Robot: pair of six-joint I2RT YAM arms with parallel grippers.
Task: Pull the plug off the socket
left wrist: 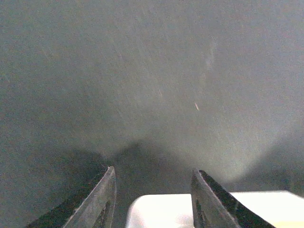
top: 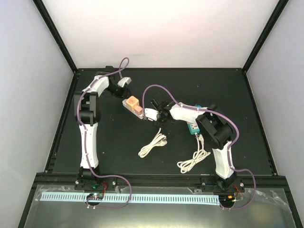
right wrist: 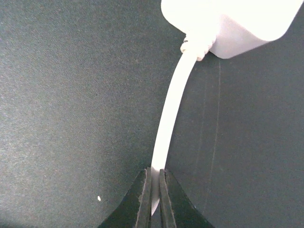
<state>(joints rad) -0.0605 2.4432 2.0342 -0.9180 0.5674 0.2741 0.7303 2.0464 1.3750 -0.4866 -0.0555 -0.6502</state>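
The orange and white socket block (top: pixel 133 105) lies on the black table. A white cable comes out of its right end. In the right wrist view that end (right wrist: pixel 228 21) is at the top, and its white cable (right wrist: pixel 173 109) runs down into my right gripper (right wrist: pixel 155 183). That gripper is shut on the cable a short way from the socket. It also shows in the top view (top: pixel 156 115). My left gripper (left wrist: pixel 154 178) is open. Its fingers stand apart over a white block (left wrist: pixel 161 211) at the socket's far left end (top: pixel 124 95).
Two loose coils of white cable lie nearer the arms, one in the middle (top: pixel 153 145) and one to the right (top: pixel 193 160). A teal object (top: pixel 193 127) lies beside the right arm. The raised rims of the black table (top: pixel 95 156) run along its sides.
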